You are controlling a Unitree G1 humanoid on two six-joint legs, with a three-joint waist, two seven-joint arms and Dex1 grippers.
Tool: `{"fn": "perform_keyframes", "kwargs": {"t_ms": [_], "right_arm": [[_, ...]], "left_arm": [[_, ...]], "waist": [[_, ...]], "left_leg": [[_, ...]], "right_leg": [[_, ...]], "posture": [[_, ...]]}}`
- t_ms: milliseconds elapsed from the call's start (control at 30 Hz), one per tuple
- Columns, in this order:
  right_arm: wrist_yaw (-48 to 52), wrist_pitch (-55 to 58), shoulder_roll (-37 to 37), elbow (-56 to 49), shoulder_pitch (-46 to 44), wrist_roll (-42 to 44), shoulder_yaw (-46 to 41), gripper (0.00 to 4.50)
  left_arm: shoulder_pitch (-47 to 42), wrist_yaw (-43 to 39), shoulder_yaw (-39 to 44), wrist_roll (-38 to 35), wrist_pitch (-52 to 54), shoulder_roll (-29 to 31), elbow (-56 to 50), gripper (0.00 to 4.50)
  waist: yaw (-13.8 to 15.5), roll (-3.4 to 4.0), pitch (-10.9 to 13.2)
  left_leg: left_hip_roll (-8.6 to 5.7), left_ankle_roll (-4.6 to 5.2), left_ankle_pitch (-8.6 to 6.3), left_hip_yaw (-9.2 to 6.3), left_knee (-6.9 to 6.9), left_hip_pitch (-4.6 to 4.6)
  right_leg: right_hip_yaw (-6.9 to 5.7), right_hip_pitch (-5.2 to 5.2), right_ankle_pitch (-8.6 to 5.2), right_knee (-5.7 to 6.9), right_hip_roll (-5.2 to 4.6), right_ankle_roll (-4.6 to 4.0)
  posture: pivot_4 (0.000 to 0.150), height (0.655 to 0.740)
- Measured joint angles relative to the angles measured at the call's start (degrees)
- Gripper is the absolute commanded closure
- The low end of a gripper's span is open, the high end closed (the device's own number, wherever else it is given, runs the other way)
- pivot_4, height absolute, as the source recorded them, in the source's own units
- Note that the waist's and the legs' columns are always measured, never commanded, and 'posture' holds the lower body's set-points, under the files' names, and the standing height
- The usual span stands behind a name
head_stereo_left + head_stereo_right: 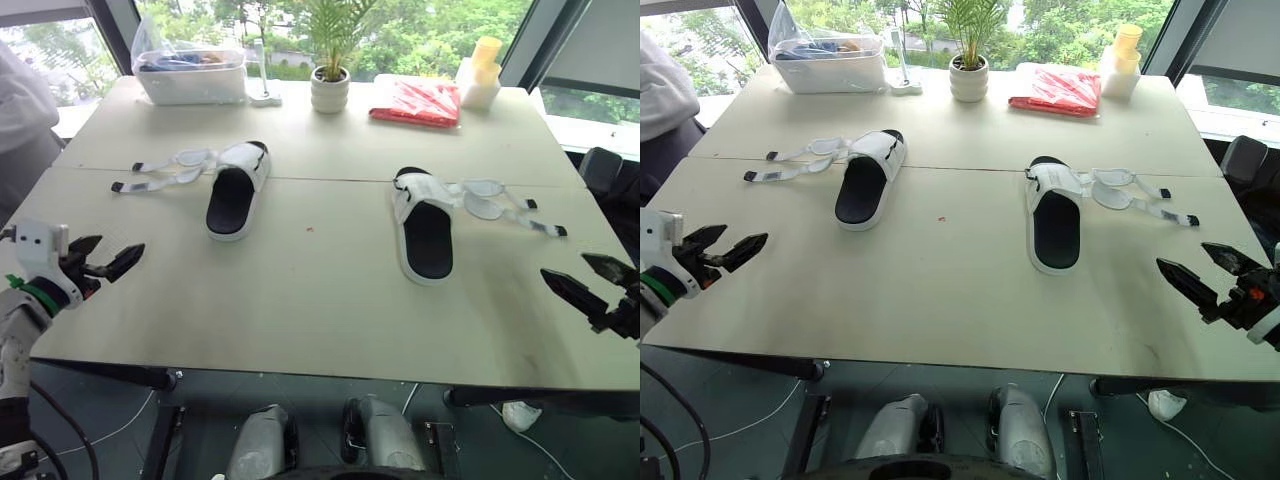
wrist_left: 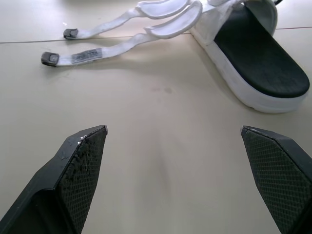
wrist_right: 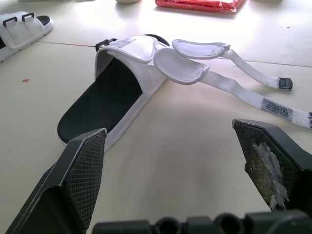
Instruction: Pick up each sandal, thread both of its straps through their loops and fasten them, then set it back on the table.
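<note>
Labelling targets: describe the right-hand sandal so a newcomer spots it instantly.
On the table, look right of centre, in front of the red packet. That sandal has two undone straps trailing toward the robot's right; on the other sandal they trail left.

The right gripper (image 3: pixel 168 127) stood open near a sandal (image 3: pixel 97 102). Its two straps (image 3: pixel 181 66) lay unfastened, trailing right.

1. Bright daylight pours through the windows (image 1: pixel 430 30) at 12 o'clock; panes wash out pale.
2. The table (image 1: pixel 320 300) carries mild glare at its far end.
3. Soft, faint shadows edge the left sandal (image 1: pixel 235 195) and right sandal (image 1: pixel 427 235).
</note>
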Motion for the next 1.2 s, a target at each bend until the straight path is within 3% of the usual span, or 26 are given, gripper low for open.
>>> {"fn": "perform_keyframes", "kwargs": {"t_ms": [900,1067,1200], "right_arm": [[-10.3,1.06,2.98,-6.05,-0.56,-2.65,2.87,0.02],[-17.21,9.1,4.09,-14.02,-5.89,2.48,6.41,0.02],[-26.72,15.19,10.32,-19.65,-13.69,6.52,13.99,0.02]], "left_arm": [[-4.78,0.28,-3.69,2.04,-1.03,-1.52,0.79,0.0],[-6.43,-5.28,-9.43,-2.78,4.56,-2.0,-8.05,0.0],[-10.89,-12.66,-16.59,-6.38,8.77,-0.36,-14.01,0.0]], "waist": [[-0.03,0.0,0.0],[-0.17,0.0,0.0],[-0.25,-0.01,0.0]], "left_leg": [[-0.01,-0.03,0.02,0.05,-0.01,0.01],[0.01,-0.1,0.05,0.05,-0.01,0.03],[-0.01,-0.13,0.08,0.06,0.0,0.03]], "right_leg": [[0.01,0.0,0.01,0.01,0.01,0.01],[0.01,0.0,0.01,0.05,0.04,0.01],[0.05,-0.01,0.01,0.06,0.07,0.0]], "posture": [[0.15,0.7288],[0.15,0.7288],[0.15,0.7288]]}}
